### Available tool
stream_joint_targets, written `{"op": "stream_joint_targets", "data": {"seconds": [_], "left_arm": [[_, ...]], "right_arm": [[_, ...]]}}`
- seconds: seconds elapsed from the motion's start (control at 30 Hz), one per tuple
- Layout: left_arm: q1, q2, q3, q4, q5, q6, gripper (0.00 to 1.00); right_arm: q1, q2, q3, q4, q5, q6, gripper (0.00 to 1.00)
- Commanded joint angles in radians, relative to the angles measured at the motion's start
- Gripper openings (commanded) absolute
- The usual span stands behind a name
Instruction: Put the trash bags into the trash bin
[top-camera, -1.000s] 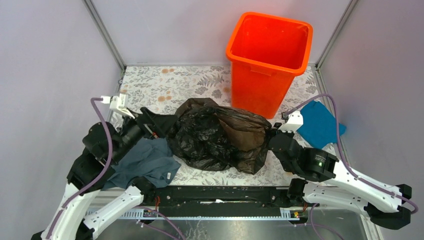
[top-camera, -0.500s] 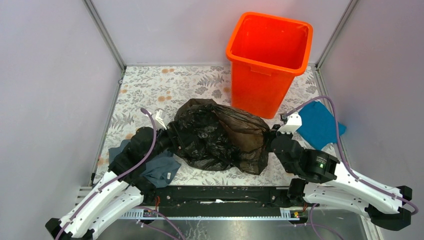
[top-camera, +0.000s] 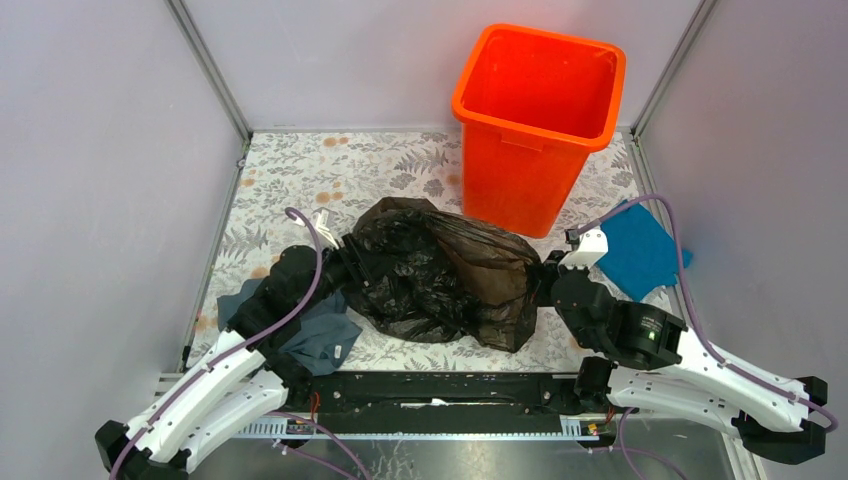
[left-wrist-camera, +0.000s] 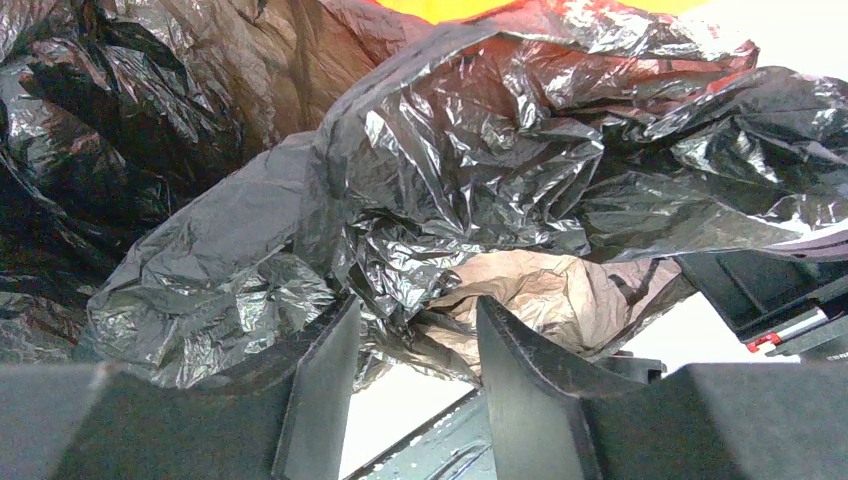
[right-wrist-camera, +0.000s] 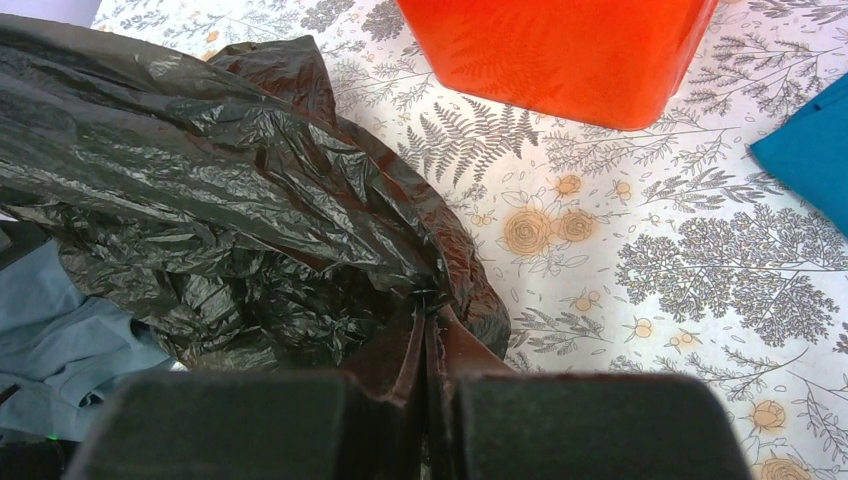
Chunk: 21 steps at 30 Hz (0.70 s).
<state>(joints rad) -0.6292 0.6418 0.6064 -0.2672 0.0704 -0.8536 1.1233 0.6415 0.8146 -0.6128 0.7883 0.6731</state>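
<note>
From above, the trash bags (top-camera: 440, 285) lie in a crumpled black heap in the middle of the flowered surface (top-camera: 300, 170). They sit just in front of the orange trash bin (top-camera: 535, 120), which stands upright in the upper right. The left gripper (top-camera: 345, 267) is pushed into the heap's left edge, above a grey-blue cloth (top-camera: 310, 335). The right gripper (top-camera: 547, 275) meets the heap's right edge, with a blue cloth (top-camera: 635, 250) lying to its right.

In the left wrist view, the left gripper (left-wrist-camera: 410, 345) has its jaws partly apart. Crinkled film of the trash bags (left-wrist-camera: 450, 180) fills most of the frame and hangs between the fingertips, not visibly pinched. A strip of the orange trash bin (left-wrist-camera: 470, 8) shows at the top edge.

In the right wrist view, the right gripper (right-wrist-camera: 430, 375) is closed, its jaws pressed together on a fold of the trash bags (right-wrist-camera: 200, 190), which spread to the upper left. The trash bin (right-wrist-camera: 555, 50) stands on the surface (right-wrist-camera: 640, 250) at the top. The blue cloth (right-wrist-camera: 810, 150) is at the right edge and the grey-blue cloth (right-wrist-camera: 50, 320) at lower left.
</note>
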Motion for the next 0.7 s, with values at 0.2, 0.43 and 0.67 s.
{"op": "stream_joint_targets", "data": {"seconds": [0.2,0.43,0.67], "left_arm": [[0.002,-0.087,-0.002,-0.083,-0.121,0.038,0.69],[0.002,-0.008,0.018,0.005,-0.14,0.061,0.7],[0.002,0.083,0.006,0.13,-0.115,0.051,0.56]], "right_arm": [[0.003,0.001,-0.024,0.069,-0.013,-0.02,0.0],[0.003,0.018,-0.008,0.089,-0.024,-0.048,0.0],[0.003,0.015,-0.015,0.094,-0.031,-0.05,0.0]]}}
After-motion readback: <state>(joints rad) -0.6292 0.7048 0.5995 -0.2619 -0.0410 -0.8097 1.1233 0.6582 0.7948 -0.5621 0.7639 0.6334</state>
